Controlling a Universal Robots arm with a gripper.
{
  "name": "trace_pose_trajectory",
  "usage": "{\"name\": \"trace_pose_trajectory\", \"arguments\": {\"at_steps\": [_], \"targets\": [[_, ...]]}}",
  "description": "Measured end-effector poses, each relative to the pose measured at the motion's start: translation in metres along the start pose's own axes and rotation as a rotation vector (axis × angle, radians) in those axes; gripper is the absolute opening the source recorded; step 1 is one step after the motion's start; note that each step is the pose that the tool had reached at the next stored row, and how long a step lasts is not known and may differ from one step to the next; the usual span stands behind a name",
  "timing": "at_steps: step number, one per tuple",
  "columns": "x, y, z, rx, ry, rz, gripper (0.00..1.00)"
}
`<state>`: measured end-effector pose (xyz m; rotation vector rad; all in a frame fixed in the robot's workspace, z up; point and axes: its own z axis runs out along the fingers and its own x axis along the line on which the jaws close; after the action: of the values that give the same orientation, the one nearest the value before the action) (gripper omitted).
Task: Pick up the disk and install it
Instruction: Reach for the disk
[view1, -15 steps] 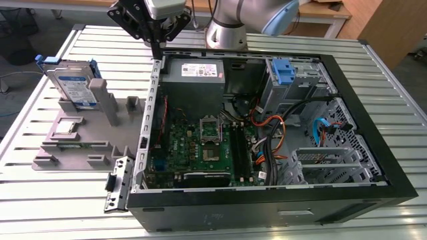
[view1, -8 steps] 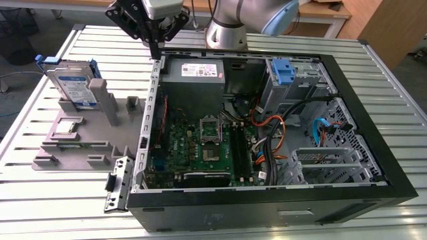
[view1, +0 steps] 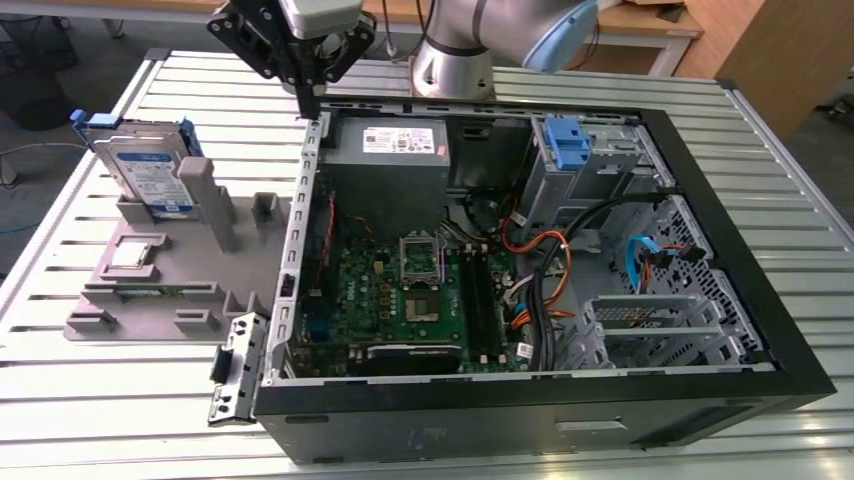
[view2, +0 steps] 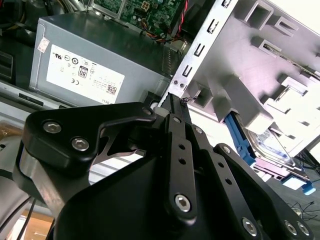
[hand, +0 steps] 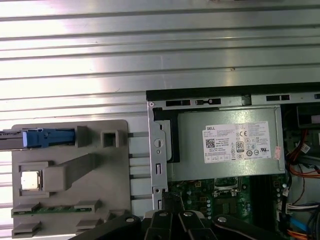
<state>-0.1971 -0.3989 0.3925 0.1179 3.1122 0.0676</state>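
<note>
Gripper (view1: 308, 106): hangs at about 12 o'clock in the exterior view, with its tips above the back corner of the computer case (view1: 747, 250).
Fingers (view2: 179, 150): pressed together tip to tip, with nothing held between them.
Disk (view1: 147, 175): stands on edge in a slot of the grey holder (view1: 174, 290), outside the case. In the exterior view it is at about 8 o'clock from the gripper and well apart from it.
In the way: a tall grey post (view1: 200, 190) of the holder stands just beside the disk, at its 3 o'clock. The case's perforated side wall (view1: 310, 180) lies between the holder and the inside of the case.
Around: the power supply (view1: 400, 150) sits just inside that wall. The green board (view1: 400, 290) is at its 6 o'clock and a blue latch (view1: 565, 140) at its 3 o'clock. A small square chip (view1: 130, 255) lies on the holder, at 6 o'clock from the disk. Everything rests on a slatted metal table (view1: 80, 400).
Hidden: the disk's lower edge is sunk in the slot. In the second wrist view, holder blocks cover part of the disk. In the first wrist view it is edge-on and cut off. The arm (view1: 494, 40) runs out of the exterior view at 12 o'clock.
</note>
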Motion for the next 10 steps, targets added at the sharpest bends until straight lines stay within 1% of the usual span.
{"name": "trace_pose_trajectory", "arguments": {"at_steps": [10], "targets": [[0.002,-0.0002,0.0,0.0,0.0,0.0,0.1]]}}
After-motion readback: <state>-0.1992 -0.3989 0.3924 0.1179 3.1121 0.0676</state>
